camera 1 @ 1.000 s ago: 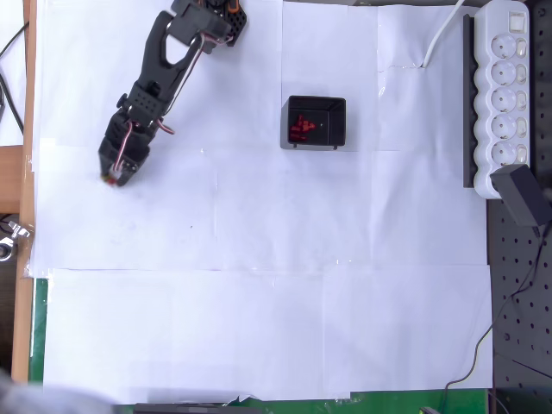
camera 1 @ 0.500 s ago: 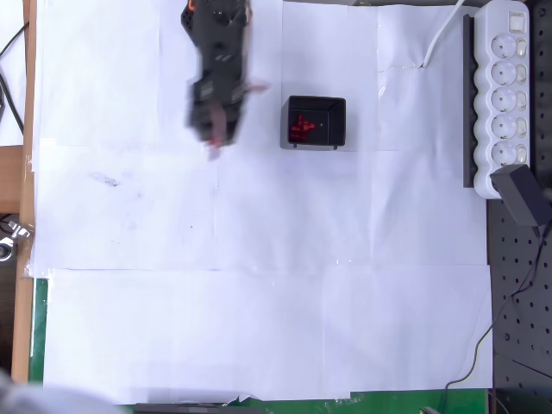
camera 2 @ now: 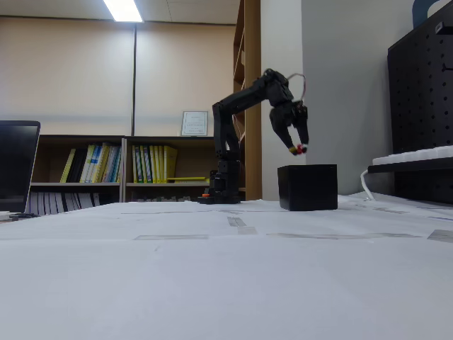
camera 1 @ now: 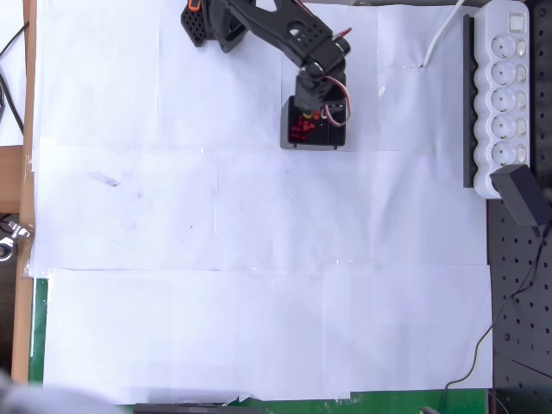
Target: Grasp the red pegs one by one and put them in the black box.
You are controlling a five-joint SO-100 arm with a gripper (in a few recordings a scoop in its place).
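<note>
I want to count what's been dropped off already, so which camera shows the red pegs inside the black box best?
The overhead view: it looks down into the black box, where the red pegs lie clustered at its left side, partly under the tool. The fixed view shows the box's outer walls side-on, plus one red peg at the tool's tips above it.

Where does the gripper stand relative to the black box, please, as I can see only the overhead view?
Observer: In the fixed view, the gripper hangs above the black box, with a clear gap down to its top edge.
Operator: Thank you. Is it carrying anything?
Observer: Yes, a red peg shows at its tip, and the jaws look closed on it.
</note>
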